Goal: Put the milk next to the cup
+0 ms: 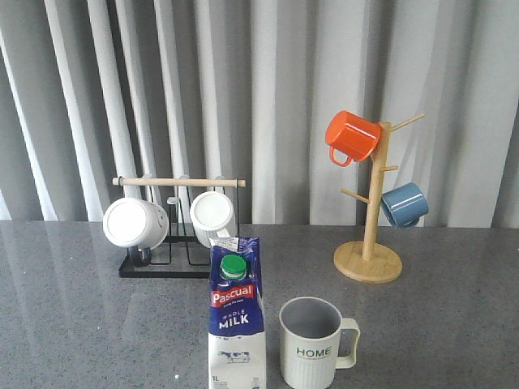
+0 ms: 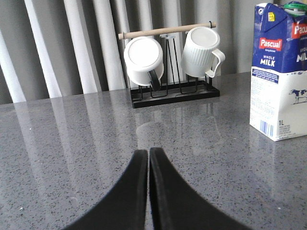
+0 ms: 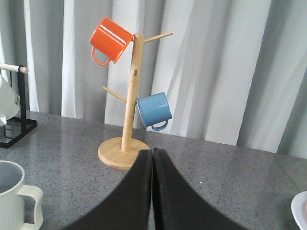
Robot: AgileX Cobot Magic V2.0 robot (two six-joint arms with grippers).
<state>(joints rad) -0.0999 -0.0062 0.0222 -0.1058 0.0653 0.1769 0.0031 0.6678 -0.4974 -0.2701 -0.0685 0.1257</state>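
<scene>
The blue-and-white milk carton [image 1: 236,316] with a green cap stands upright at the front of the grey table, just left of the pale "HOME" cup [image 1: 311,344], with a small gap between them. The carton also shows in the left wrist view [image 2: 278,72], and the cup's rim and handle show in the right wrist view [image 3: 14,201]. Neither gripper shows in the front view. My left gripper [image 2: 148,152] is shut and empty, above bare table left of the carton. My right gripper [image 3: 152,152] is shut and empty, right of the cup.
A black rack [image 1: 174,263] with a wooden bar holds two white ribbed mugs [image 1: 135,222] at the back left. A wooden mug tree [image 1: 370,243] with an orange mug [image 1: 351,136] and a blue mug [image 1: 404,204] stands back right. A white plate edge [image 3: 301,208] shows at the right.
</scene>
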